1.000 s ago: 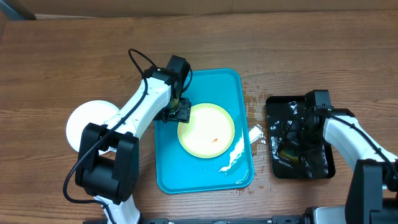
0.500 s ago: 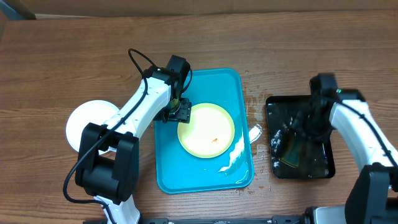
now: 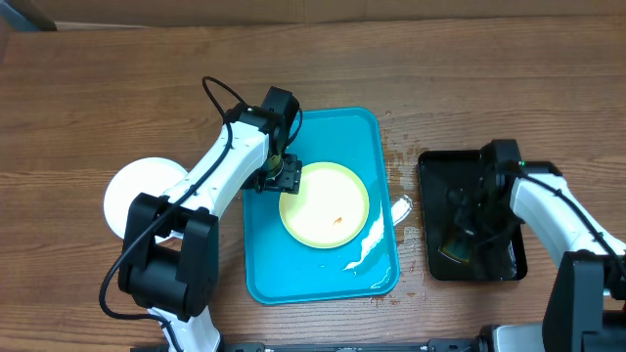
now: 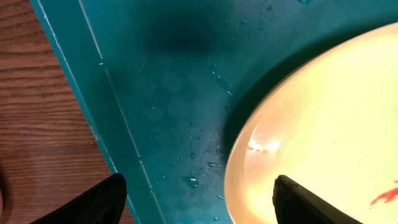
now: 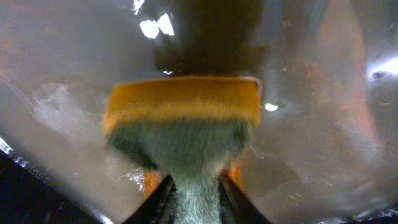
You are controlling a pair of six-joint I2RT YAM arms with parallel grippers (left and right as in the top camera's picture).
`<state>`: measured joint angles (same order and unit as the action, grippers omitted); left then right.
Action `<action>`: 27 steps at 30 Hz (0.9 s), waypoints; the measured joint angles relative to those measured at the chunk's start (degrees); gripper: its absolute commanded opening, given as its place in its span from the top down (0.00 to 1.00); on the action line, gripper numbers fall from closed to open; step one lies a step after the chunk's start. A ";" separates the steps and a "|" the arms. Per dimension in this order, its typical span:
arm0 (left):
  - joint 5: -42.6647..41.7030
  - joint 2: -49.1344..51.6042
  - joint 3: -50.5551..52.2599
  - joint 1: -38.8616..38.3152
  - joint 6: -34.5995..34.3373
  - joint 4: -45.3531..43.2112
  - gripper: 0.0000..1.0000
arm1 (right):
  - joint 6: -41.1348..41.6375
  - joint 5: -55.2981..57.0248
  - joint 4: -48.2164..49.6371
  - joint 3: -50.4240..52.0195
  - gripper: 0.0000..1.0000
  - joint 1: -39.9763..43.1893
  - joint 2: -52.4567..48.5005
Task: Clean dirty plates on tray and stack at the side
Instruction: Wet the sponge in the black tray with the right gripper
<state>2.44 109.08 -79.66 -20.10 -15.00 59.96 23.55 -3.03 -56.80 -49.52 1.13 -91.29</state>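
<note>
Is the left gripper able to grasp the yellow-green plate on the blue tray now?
Probably yes: the left gripper is open right at the rim of the yellow-green plate, with nothing between them.

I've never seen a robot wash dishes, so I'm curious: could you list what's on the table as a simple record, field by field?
Blue tray: holds one yellow-green plate with an orange speck
Left pincer: open, astride that plate's rim
Right pincer: shut on a sponge inside the wet black tray
White plate: on the table, left of the blue tray
</note>
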 measured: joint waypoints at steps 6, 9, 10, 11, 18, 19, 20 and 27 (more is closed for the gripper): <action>-0.02 0.00 0.00 0.00 0.46 -0.13 0.24 | 0.37 -0.59 3.76 1.60 0.96 0.00 0.00; -1.16 0.00 1.03 0.00 1.55 -2.43 0.25 | 0.37 -0.61 4.22 1.57 0.96 0.00 0.00; -1.36 0.00 1.31 0.00 1.73 -2.80 0.25 | 0.37 -0.61 4.24 1.57 0.96 0.02 0.00; -1.99 -0.02 2.36 0.00 1.90 -4.35 0.27 | 0.37 -0.61 4.09 1.49 0.96 0.00 0.00; -4.24 -0.11 10.56 0.00 3.02 -12.02 0.82 | -0.48 -0.57 3.65 0.37 0.96 0.02 0.00; -4.92 -0.11 11.41 0.00 3.04 -12.96 0.96 | -0.70 -0.55 3.65 0.35 0.96 0.00 0.00; -5.55 -0.59 11.96 -0.02 3.06 -13.81 0.96 | -0.90 -0.52 3.63 0.28 0.96 0.02 0.00; -8.52 -1.88 13.18 0.26 2.23 -15.26 0.96 | -1.99 -0.44 -0.87 -4.85 0.96 0.00 -0.11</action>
<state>-6.09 107.20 -66.48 -19.84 -12.78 44.71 21.56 -3.46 -57.67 -54.37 1.13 -91.39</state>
